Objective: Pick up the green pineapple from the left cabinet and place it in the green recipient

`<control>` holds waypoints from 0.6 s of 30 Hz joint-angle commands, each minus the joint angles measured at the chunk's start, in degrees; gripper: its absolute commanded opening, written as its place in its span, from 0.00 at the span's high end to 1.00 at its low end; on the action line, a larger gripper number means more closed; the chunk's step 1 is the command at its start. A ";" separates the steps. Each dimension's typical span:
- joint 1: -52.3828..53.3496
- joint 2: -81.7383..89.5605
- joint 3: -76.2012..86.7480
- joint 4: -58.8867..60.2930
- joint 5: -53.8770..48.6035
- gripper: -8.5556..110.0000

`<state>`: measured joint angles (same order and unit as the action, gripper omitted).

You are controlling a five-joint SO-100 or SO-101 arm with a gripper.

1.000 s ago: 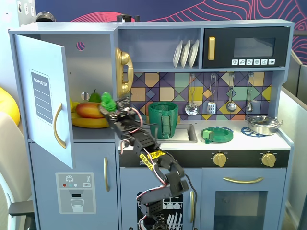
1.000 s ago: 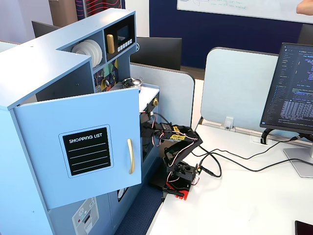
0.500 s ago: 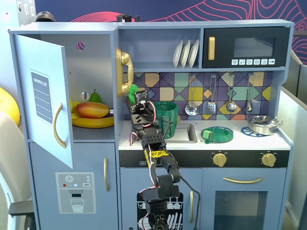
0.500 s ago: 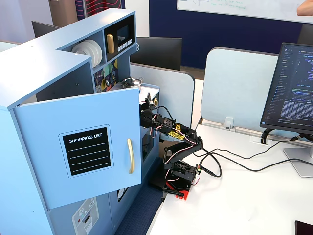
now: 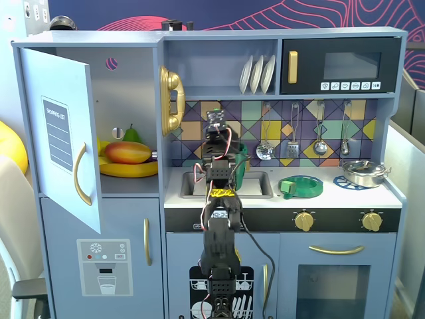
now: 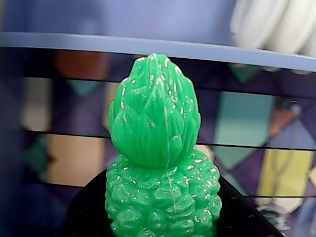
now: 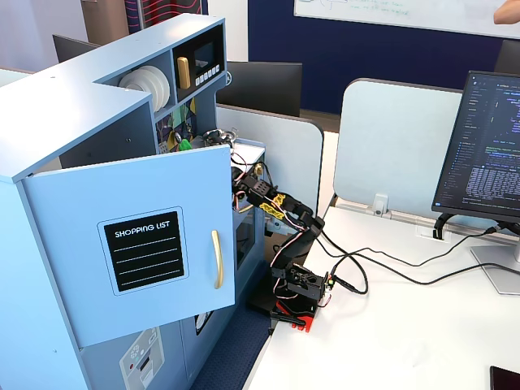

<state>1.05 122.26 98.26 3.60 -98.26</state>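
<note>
The green pineapple [image 6: 160,163] sits clamped between the jaws of the gripper [image 6: 163,217], its knobbly lower body sunk into the black jaw parts at the bottom of the wrist view while its leafy crown stands clear above them. In that view the fruit stands upright and fills the middle of the picture. It is bright, glossy green plastic: the body is covered with small rounded bumps, the crown is a pointed bud of overlapping leaf shapes, and a thin moulding seam runs down the front. Small white highlights speckle the whole surface.

In a fixed view from the front, the arm rises straight up before the toy kitchen and the gripper [image 5: 215,121] is raised over the green recipient [image 5: 234,163], which stands at the sink and is largely hidden behind the arm; only its right side and part of its rim show. The pineapple itself is hidden behind the gripper there. In a fixed view from the side, a small green speck [image 7: 186,145] shows it past the door's top edge, above the counter.

The left cabinet [image 5: 63,143] stands with its door open, to the left of the recipient.
</note>
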 commanded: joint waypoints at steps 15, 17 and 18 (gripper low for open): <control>2.64 -22.85 -23.73 2.72 -0.53 0.93; 2.29 -23.91 -24.79 3.08 -0.62 0.93; 2.11 -24.35 -25.40 3.34 -0.62 0.93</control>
<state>3.96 98.09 78.40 6.24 -98.00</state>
